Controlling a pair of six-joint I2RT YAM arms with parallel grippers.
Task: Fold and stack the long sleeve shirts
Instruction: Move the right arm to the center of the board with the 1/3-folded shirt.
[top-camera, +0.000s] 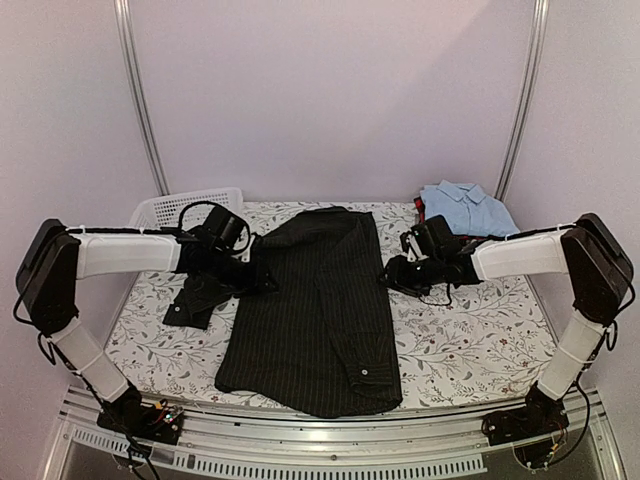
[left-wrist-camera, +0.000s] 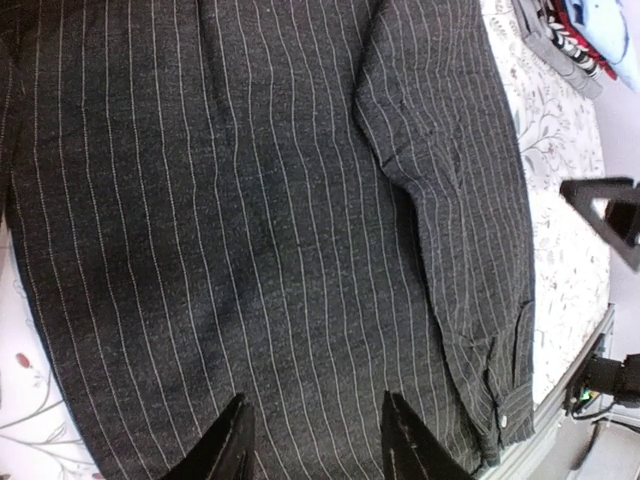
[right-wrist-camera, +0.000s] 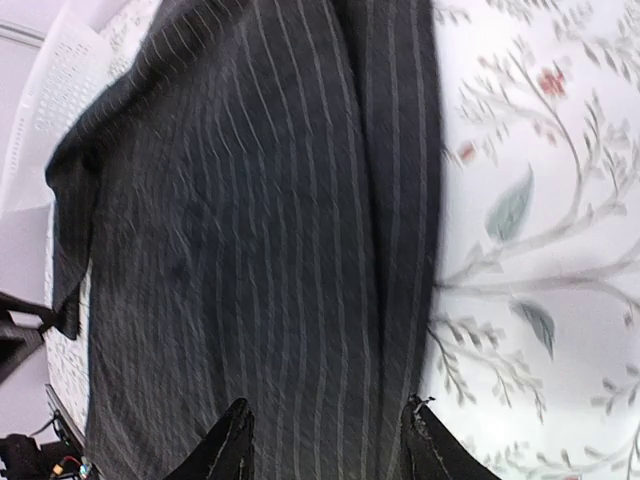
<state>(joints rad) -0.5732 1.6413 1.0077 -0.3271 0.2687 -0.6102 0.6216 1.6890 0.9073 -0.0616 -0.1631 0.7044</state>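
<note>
Here the black shirt (top-camera: 315, 310) lies flat in the middle of the worktop (top-camera: 480, 340). The left gripper (left-wrist-camera: 315, 440) hangs partly open over its left side. The right gripper (right-wrist-camera: 325, 440) is about half open over its right edge. The blue shirt (top-camera: 467, 207) sits folded in the far right corner.

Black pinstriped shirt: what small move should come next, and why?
Probably shift the open left pincer from the black shirt body to the outspread sleeve and grip it: it sprawls on the table, while the other sleeve lies folded over the body.
</note>
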